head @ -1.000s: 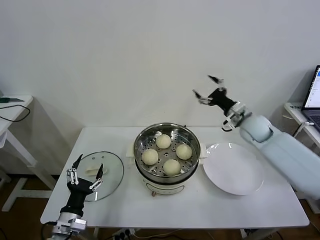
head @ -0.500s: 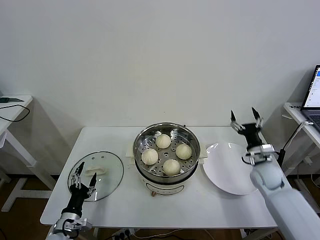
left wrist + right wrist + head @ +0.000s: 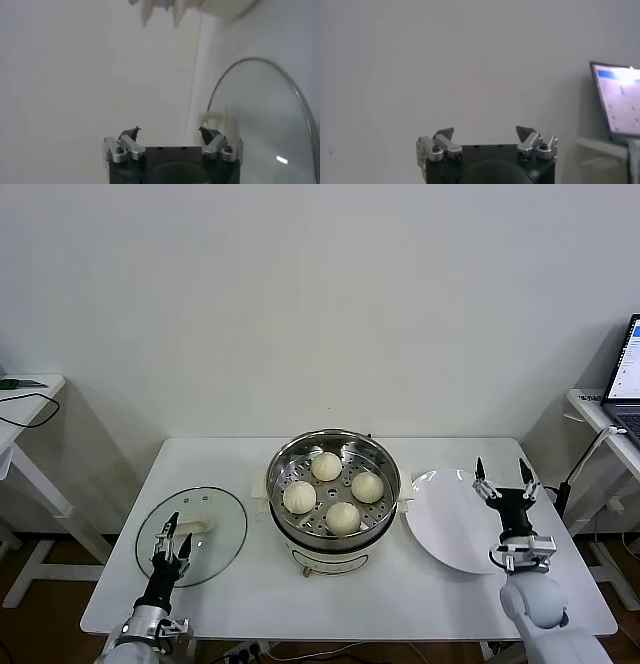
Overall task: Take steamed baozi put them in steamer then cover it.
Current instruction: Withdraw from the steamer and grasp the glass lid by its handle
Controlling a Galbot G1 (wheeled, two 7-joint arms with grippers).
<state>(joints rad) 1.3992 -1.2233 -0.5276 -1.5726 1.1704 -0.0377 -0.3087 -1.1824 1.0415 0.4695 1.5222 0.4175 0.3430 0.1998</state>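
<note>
1. Surface: white, rectangular, set against a plain white wall; it carries the steamer, baozi, cover and plate.
2. Steamer: round shiny steel pot on a white base, standing at the middle of the surface, uncovered. A perforated steel tray sits inside it.
3. Steamed baozi: four smooth cream-white buns resting on the perforated tray inside the steamer, spaced apart in a rough diamond, one toward the wall, one toward the robot, one to each side.
4. Cover: round clear glass lid with a metal rim and a white oblong handle, lying flat on the surface to the left of the steamer, just beside it and not on it. In the left wrist view its rim curves past the end effector and the white handle shows close to one fingertip.
5. Plate: flat white round plate on the surface to the right of the steamer, near its base, with nothing on it.
6. Left end effector: low at the near left edge of the surface, over the near rim of the cover, fingers pointing level toward the wall and spread wide, holding nothing.
7. Right end effector: at the right side of the surface, over the far right edge of the plate, fingers pointing about level toward the wall and spread wide, holding nothing.
8. Laptop: open on a side table to the right, well apart from the surface.
</note>
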